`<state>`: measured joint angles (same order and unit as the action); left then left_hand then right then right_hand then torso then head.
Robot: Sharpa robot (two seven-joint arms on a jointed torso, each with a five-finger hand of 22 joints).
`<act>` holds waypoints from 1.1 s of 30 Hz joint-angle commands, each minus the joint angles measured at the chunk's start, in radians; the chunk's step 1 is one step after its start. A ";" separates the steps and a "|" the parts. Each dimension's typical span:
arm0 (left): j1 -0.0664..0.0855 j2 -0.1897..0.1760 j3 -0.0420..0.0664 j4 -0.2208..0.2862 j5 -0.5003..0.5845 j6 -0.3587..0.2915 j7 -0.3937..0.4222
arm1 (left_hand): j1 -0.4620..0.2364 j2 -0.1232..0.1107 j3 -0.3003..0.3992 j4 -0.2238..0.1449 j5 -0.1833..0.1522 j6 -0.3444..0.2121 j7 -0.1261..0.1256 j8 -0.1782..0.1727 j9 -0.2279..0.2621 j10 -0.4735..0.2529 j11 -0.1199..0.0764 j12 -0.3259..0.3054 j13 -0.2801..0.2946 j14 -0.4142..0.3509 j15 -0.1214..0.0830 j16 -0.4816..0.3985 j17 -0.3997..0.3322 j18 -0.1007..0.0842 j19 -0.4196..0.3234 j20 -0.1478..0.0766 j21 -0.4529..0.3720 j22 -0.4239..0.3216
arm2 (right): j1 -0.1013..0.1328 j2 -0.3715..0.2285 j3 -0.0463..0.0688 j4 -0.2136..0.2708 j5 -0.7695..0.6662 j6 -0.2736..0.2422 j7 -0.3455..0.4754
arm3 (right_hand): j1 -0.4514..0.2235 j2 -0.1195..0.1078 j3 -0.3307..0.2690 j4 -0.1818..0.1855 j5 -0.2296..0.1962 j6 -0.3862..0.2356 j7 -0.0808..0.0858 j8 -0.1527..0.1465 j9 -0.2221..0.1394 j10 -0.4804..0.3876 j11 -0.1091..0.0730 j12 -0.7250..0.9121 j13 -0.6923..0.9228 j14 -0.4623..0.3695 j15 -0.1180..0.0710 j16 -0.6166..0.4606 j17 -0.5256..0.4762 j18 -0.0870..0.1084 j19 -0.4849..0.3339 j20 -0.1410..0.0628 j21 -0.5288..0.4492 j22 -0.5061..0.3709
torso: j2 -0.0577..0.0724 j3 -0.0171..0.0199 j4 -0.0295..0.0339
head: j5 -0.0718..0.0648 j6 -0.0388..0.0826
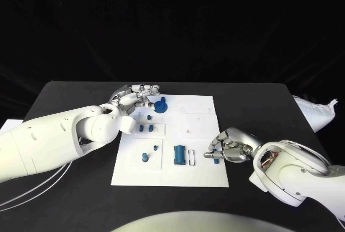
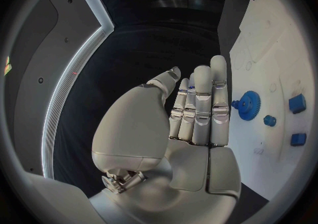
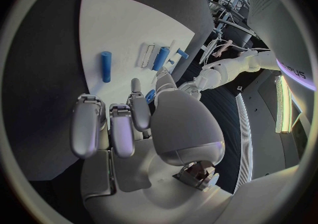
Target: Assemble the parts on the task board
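The white task board [image 1: 205, 124] lies in the middle of the black table. My left hand [image 1: 133, 97] hovers at the board's far left corner, just beside the blue gear [image 1: 161, 107]. In the left wrist view its fingers [image 2: 202, 107] are straight and together, the thumb lies alongside, and the blue gear [image 2: 191, 79] shows to the right of the fingers. My right hand [image 1: 229, 147] is over the board's right edge, fingers curled, with nothing pinched by the thumb. A blue peg [image 1: 216, 159] lies on the board just beside it.
A blue cylinder [image 1: 178, 154] lies next to a narrow white slot [image 1: 191, 157] on the near half of the board. Small blue pieces [image 1: 146, 127] stand mid-left, and more [image 1: 145, 157] lie near left. White cloth [image 1: 316, 112] sits at the table's right edge.
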<state>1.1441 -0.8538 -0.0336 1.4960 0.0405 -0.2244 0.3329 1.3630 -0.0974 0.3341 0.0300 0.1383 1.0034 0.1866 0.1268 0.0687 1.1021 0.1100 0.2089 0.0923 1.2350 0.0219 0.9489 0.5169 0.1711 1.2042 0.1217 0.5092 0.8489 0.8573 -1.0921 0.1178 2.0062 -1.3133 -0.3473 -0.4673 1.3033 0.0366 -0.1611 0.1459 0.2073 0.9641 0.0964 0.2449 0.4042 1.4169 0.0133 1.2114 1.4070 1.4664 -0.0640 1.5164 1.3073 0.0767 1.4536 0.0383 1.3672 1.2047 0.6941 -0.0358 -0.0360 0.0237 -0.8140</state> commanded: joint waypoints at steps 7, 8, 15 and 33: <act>0.000 -0.002 0.000 0.007 -0.006 0.016 0.006 | 0.012 0.001 0.002 -0.005 0.000 -0.007 0.000 0.006 -0.001 -0.008 0.001 0.005 0.001 -0.008 0.001 -0.001 -0.001 0.011 0.003 0.000 -0.007 -0.001 | 0.005 -0.055 0.000 0.014 -0.129 0.021 -0.032 | -0.004 0.002 0.001 0.018 0.055 0.025 0.001 -0.019 -0.027 -0.017 0.002 -0.037 -0.107 0.081 0.007 -0.016 0.159 0.000 -0.008 0.007 -0.018 -0.019 | -0.001 0.0010 -0.0096 | -0.004 0.002; 0.000 -0.002 0.000 0.007 -0.006 0.016 0.006 | 0.012 0.001 0.002 -0.005 0.000 -0.007 0.000 0.006 -0.001 -0.008 0.001 0.005 0.001 -0.008 0.001 -0.001 -0.001 0.011 0.003 0.000 -0.007 -0.001 | 0.005 -0.055 0.000 0.013 -0.140 0.021 -0.040 | 0.003 0.005 0.006 0.016 0.073 0.028 0.000 -0.021 -0.030 -0.018 0.001 -0.040 -0.108 0.081 0.006 -0.017 0.158 0.000 -0.008 0.006 -0.018 -0.020 | -0.001 0.0006 -0.0089 | -0.005 0.002; -0.001 0.001 0.000 0.007 -0.006 0.019 0.006 | 0.012 0.001 0.002 -0.006 0.000 -0.008 0.000 0.006 -0.001 -0.008 0.001 0.006 0.001 -0.008 0.001 -0.001 -0.002 0.011 0.003 0.000 -0.007 -0.001 | -0.001 -0.029 0.000 -0.016 -0.220 0.022 -0.103 | 0.046 0.030 0.047 0.003 0.095 0.049 -0.005 -0.033 -0.049 -0.017 -0.005 -0.044 -0.110 0.081 0.001 -0.017 0.159 0.000 -0.006 0.002 -0.019 -0.019 | -0.001 0.0007 -0.0072 | -0.009 0.002; -0.002 -0.004 0.000 0.008 -0.006 0.018 0.004 | 0.012 0.001 0.002 -0.006 0.000 -0.008 0.000 0.006 -0.001 -0.008 0.001 0.006 0.001 -0.009 0.002 -0.001 -0.002 0.011 0.003 0.000 -0.007 -0.001 | -0.026 0.035 0.000 -0.064 -0.253 0.089 -0.138 | 0.035 0.031 0.069 0.021 0.095 0.071 -0.006 -0.057 -0.074 -0.014 -0.006 -0.049 -0.112 0.081 0.000 -0.019 0.157 -0.001 -0.006 0.000 -0.019 -0.018 | -0.001 0.0007 -0.0077 | -0.001 -0.007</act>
<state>1.1422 -0.8582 -0.0337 1.5014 0.0389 -0.2239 0.3327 1.3630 -0.0975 0.3341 0.0301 0.1383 1.0034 0.1866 0.1268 0.0687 1.1007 0.1086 0.2089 0.0923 1.2350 0.0219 0.9489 0.5165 0.1712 1.2042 0.1217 0.5092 0.8489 0.8323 -1.0588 0.1173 1.9433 -1.5407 -0.3001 -0.5845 1.3441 0.0695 -0.0946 0.1656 0.3002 1.0309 0.0908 0.1928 0.3304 1.3945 0.0133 1.1635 1.4504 1.4664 -0.0601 1.5009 1.3079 0.0767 1.4500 0.0418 1.3548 1.1856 0.6938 -0.0345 -0.0432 0.0227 -0.8182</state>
